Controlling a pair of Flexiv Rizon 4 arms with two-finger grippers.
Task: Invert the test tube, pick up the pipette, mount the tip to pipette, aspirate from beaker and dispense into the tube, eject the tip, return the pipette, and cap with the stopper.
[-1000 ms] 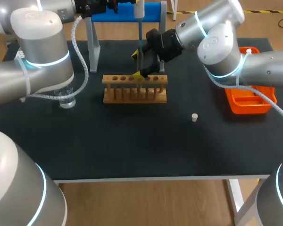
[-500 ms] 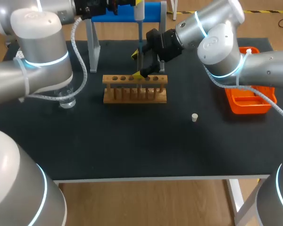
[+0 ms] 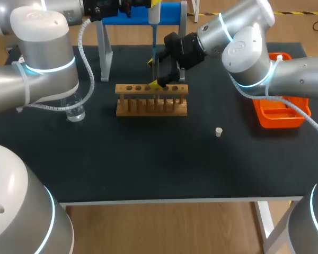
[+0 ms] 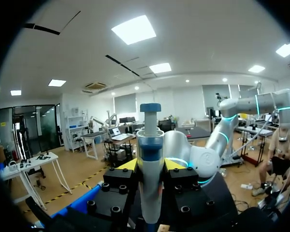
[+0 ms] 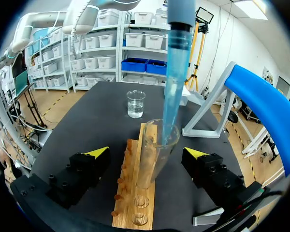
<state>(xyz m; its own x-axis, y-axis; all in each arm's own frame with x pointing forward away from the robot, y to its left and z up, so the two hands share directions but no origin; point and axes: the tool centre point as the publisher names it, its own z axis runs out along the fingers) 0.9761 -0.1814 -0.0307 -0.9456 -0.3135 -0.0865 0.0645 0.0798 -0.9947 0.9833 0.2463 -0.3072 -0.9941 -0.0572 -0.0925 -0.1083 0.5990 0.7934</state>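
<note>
the left gripper (image 4: 151, 165) pinches the pipette (image 4: 150, 140), its blue tip (image 5: 172, 96) inside the mouth of the test tube (image 5: 151, 157) in the rack (image 5: 134, 205). the right gripper (image 5: 147, 152) stands spread, 2 fingers flanking the tube, apparently untouching. the glass is likely light, slick and fragile: grip it mid-wall, gently.

From my head feed I see a black counter (image 3: 148, 159). A wooden rack (image 3: 151, 99) with a row of holes stands crosswise toward its far side. Just behind the rack rises a blue stand (image 3: 172, 13) on grey legs. An orange tray (image 3: 280, 120) sits well apart at the counter's right edge, partly hidden.
</note>
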